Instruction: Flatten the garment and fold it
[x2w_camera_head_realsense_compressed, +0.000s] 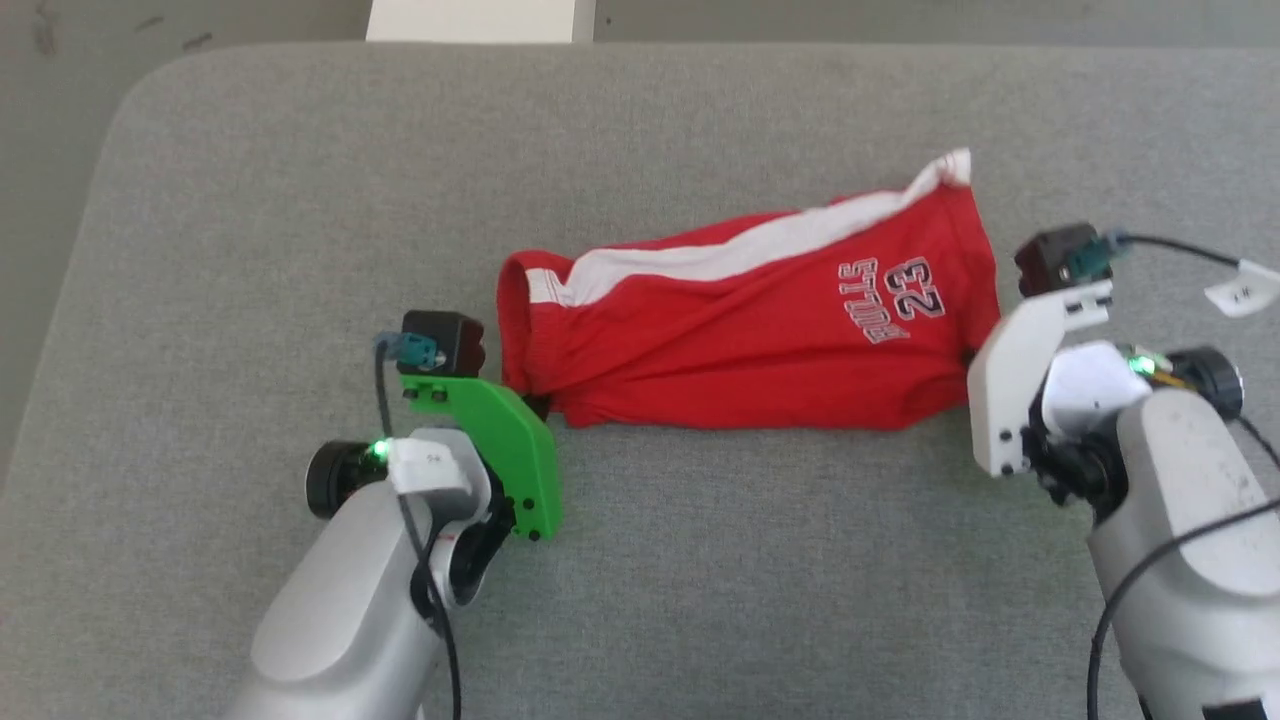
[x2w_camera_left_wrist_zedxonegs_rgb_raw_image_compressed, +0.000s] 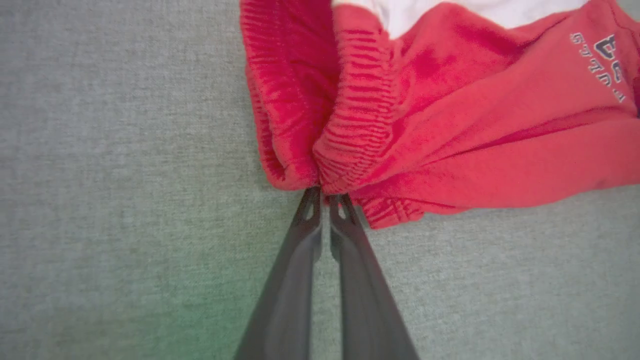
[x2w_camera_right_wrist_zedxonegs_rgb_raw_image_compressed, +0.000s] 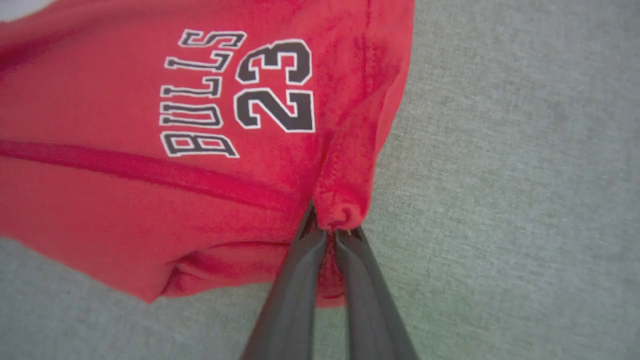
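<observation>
One grey padded surface (x2w_camera_head_realsense_compressed: 300, 200) carries one garment (x2w_camera_head_realsense_compressed: 740, 340): red shorts bunched lengthwise at its middle, with one white stripe (x2w_camera_head_realsense_compressed: 740, 245) along the far side. There are two grippers. The left gripper (x2w_camera_left_wrist_zedxonegs_rgb_raw_image_compressed: 325, 197) is clamped on the ribbed waistband, the right gripper (x2w_camera_right_wrist_zedxonegs_rgb_raw_image_compressed: 330, 232) on a hem corner. From above, wrist mounts hide their fingertips. The lettering (x2w_camera_right_wrist_zedxonegs_rgb_raw_image_compressed: 235, 92) reads "BULLS 23".

Soft, even light all round, with no glare on the grey padding (x2w_camera_head_realsense_compressed: 250, 250) and just a thin shadow under the red garment (x2w_camera_head_realsense_compressed: 750, 340) along its 6 o'clock edge. In the left wrist view a green glow tints the padding toward 7 o'clock. Both wrist views go soft low down — the dark fingers (x2w_camera_left_wrist_zedxonegs_rgb_raw_image_compressed: 295, 300) blur at 6 o'clock — while the lettering (x2w_camera_right_wrist_zedxonegs_rgb_raw_image_compressed: 235, 95) reads crisp.
</observation>
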